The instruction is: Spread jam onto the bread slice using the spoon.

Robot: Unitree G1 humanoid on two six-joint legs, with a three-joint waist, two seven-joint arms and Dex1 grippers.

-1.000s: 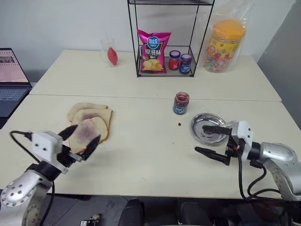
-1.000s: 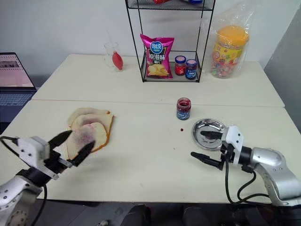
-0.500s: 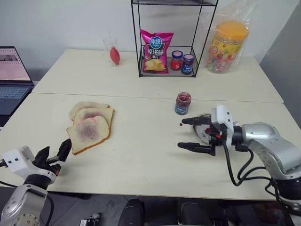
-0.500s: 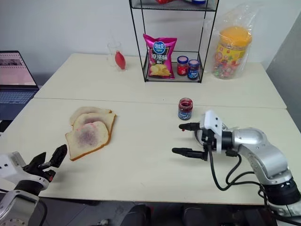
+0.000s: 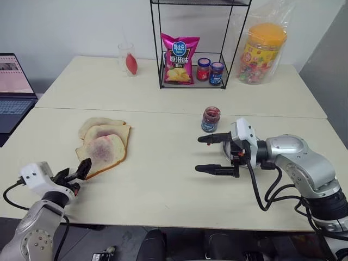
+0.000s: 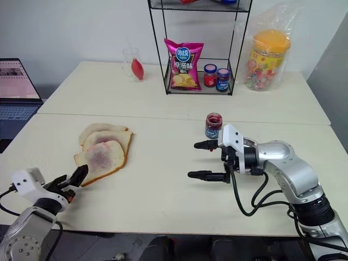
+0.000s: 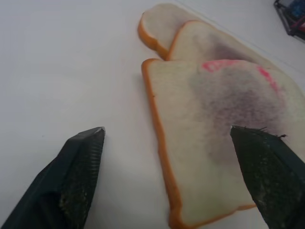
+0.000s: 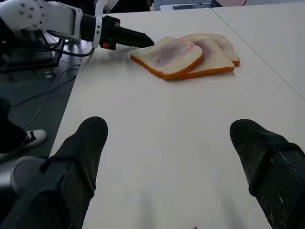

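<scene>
The left gripper (image 7: pixel 167 176) is hovering low over the table (image 5: pixel 163 185) with its fingers standing apart and nothing between them; the bread slice (image 7: pixel 224 143) is lying just ahead of its tips, topmost of three overlapping slices; the right gripper (image 5: pixel 209 154) is pointing toward the bread, fingers spread wide and empty; the jam (image 5: pixel 210 119) is sitting in its jar just beyond the far finger; the spoon cannot be made out.
</scene>
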